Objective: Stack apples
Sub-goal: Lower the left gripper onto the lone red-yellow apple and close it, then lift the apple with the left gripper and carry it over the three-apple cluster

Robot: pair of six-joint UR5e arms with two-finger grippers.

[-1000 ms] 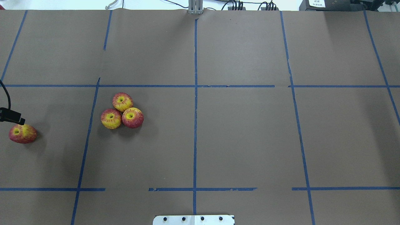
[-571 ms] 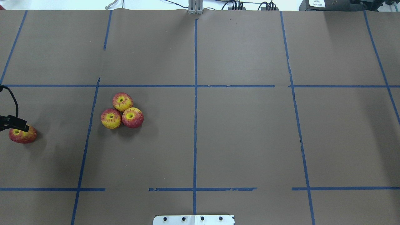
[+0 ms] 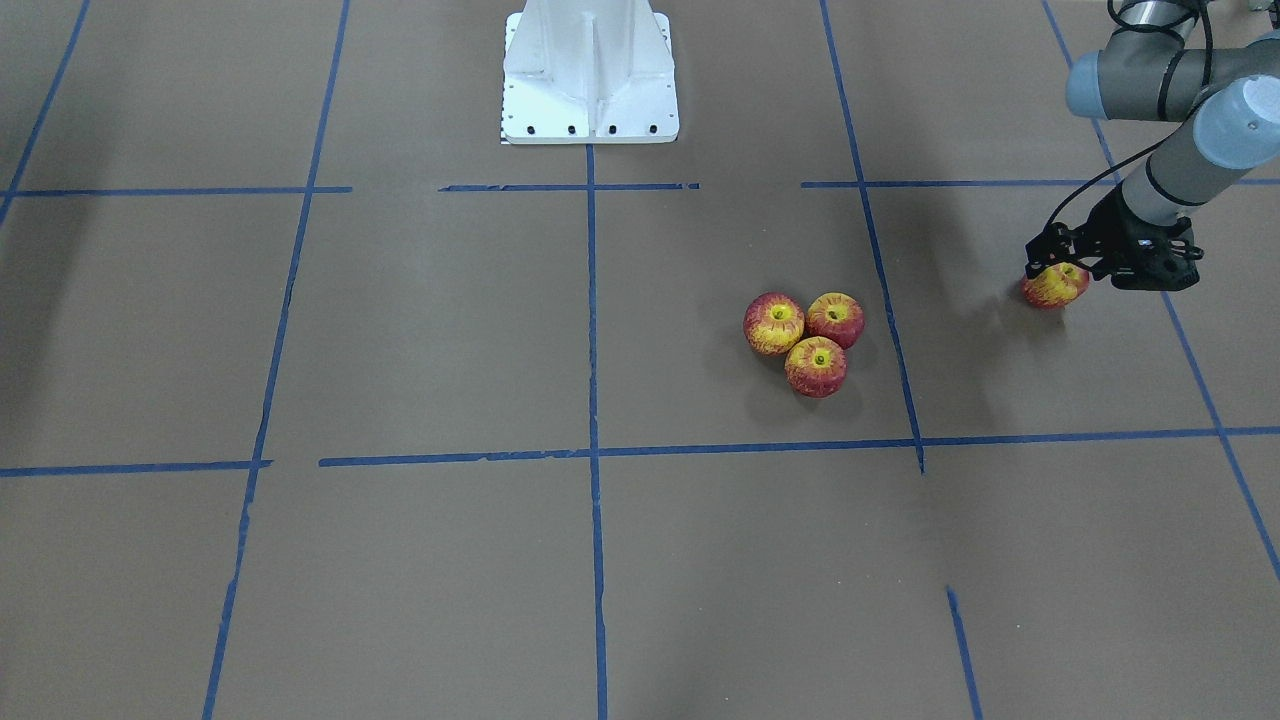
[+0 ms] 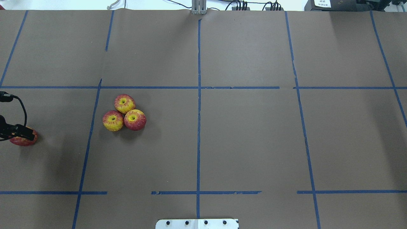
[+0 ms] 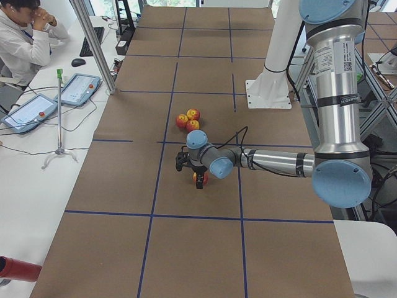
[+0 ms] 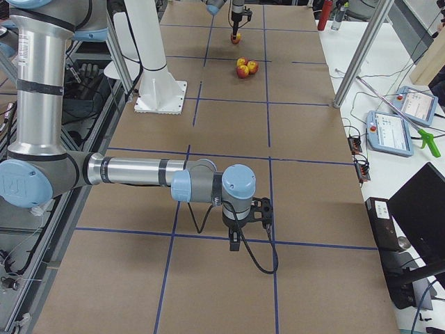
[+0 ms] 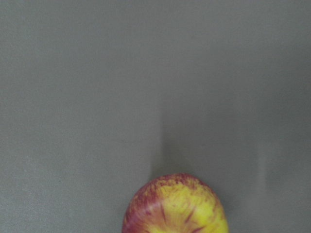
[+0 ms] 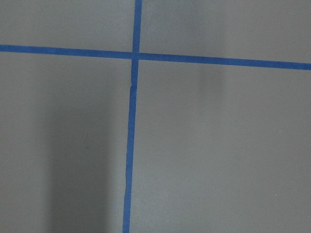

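Note:
Three red and yellow apples point(image 4: 124, 103) point(image 4: 113, 121) point(image 4: 135, 120) sit touching in a cluster on the brown table; they also show in the front view point(image 3: 816, 366). A fourth apple point(image 4: 26, 141) lies alone at the far left, also in the front view point(image 3: 1055, 287) and at the bottom of the left wrist view point(image 7: 175, 206). My left gripper point(image 3: 1058, 268) is low over this lone apple and looks open, its fingers partly covering it from above point(image 4: 19, 135). My right gripper point(image 6: 236, 240) shows only in the exterior right view, above bare table; whether it is open I cannot tell.
Blue tape lines point(image 4: 198, 111) divide the brown table cover. The white robot base point(image 3: 590, 70) stands at the middle of the robot's side. An operator point(image 5: 25, 37) and tablets point(image 5: 77, 89) are at a side desk beyond the table's far edge.
My left gripper has moved down over the lone apple and now covers more of it. The apples have not moved.

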